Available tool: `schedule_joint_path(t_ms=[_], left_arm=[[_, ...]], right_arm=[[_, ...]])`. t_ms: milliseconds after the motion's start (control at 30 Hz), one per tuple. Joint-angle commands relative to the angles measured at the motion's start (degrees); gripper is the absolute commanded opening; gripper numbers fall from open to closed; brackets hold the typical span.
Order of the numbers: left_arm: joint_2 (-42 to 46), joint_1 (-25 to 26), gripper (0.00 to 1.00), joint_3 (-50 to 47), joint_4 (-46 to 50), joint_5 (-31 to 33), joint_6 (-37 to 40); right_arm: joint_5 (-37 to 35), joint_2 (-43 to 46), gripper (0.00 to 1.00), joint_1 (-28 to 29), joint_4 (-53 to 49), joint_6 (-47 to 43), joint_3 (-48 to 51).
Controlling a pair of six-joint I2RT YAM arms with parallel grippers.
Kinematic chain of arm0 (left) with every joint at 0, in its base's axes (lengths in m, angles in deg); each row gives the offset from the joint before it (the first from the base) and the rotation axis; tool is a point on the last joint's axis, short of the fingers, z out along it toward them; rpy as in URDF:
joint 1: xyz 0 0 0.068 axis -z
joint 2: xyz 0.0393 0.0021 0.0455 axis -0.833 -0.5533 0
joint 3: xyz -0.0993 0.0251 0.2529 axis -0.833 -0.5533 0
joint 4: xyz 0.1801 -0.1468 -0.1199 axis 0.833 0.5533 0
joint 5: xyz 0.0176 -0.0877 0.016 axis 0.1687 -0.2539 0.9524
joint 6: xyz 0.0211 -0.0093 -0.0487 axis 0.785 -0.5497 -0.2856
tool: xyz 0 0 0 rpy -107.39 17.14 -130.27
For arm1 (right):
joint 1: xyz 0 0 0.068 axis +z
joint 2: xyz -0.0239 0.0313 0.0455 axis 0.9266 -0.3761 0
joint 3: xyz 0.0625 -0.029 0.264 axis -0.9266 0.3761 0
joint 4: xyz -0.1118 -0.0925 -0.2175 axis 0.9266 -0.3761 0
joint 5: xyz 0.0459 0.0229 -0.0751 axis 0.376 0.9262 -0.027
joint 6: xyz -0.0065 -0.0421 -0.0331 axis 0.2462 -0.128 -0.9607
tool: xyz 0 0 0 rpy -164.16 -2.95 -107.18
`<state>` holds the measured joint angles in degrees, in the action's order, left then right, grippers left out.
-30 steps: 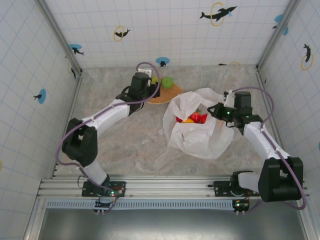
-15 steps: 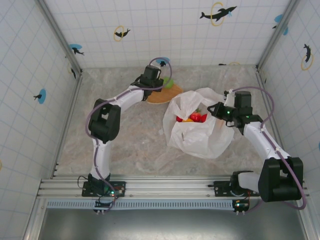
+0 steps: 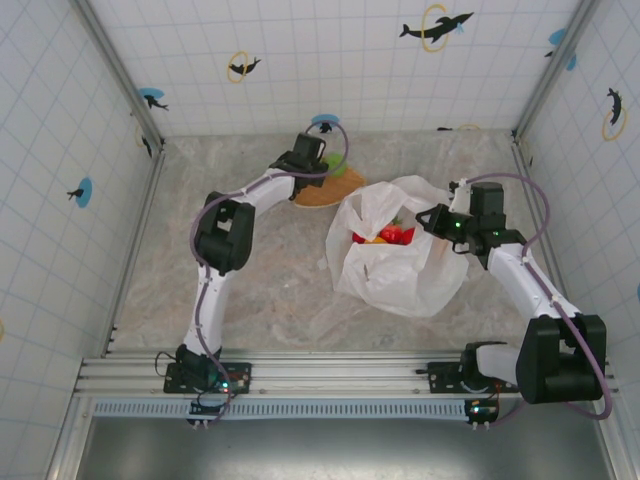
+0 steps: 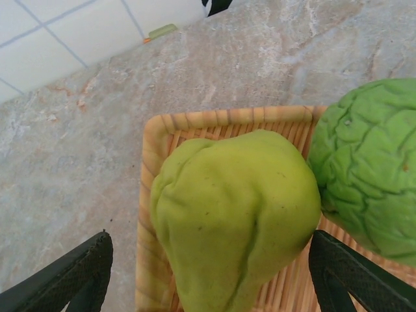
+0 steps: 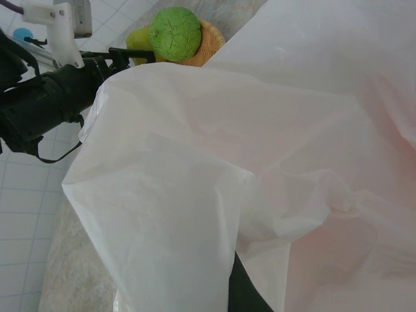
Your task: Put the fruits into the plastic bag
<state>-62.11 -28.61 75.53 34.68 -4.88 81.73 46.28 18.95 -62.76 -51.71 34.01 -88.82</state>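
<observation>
Fruit-bagging scene on a marbled counter (image 3: 260,280). A tan woven plate (image 4: 153,214) sits near the back wall and holds two fruits. One is a yellow-green pear (image 4: 234,208). The other is a darker, wrinkled green fruit (image 4: 370,188) just beside the pear.

The left arm (image 3: 265,190) reaches over the plate. Its jaws are spread wide and hold nothing. One dark finger (image 4: 71,276) shows on each side of the pear, and neither visibly touches it.

The white bag (image 3: 400,260) lies just beside the plate, to the right and nearer the arm bases. Its mouth gapes, and red and orange fruits (image 3: 385,236) are already inside. The right jaws sit at the bag rim farthest from the plate. Film drapes over them in the wrist view, but they are fully closed.

The step in hand appears to be picking up the pear. To do it well, the left jaws should centre on the pear's broad body rather than its tapering end. They should come down low enough to grip past the widest part, then close gently, because the skin looks smooth and may slip. The finger nearest the green fruit has little room, so it should avoid nudging that fruit or catching the plate's raised rim. A straight lift off the plate should come before any swing toward the bag's mouth.
</observation>
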Motion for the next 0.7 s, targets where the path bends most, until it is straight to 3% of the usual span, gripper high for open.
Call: schedule_joint_path(t_ms=[0,433,667], left_arm=[[-2.9,-0.5,0.8,2.5,1.8,0.7,2.1],[-7.4,-0.5,0.75,6.4,1.5,1.7,3.6],[-6.6,-0.6,0.58,7.3,2.3,1.0,3.2]], right_arm=[[0.3,0.7,0.04,-0.4,0.0,-0.6,-0.6],[0.3,0.4,0.04,-0.4,-0.7,-0.8,-1.4],[0.2,-0.2,0.04,-0.4,-0.9,-1.0,-1.7]])
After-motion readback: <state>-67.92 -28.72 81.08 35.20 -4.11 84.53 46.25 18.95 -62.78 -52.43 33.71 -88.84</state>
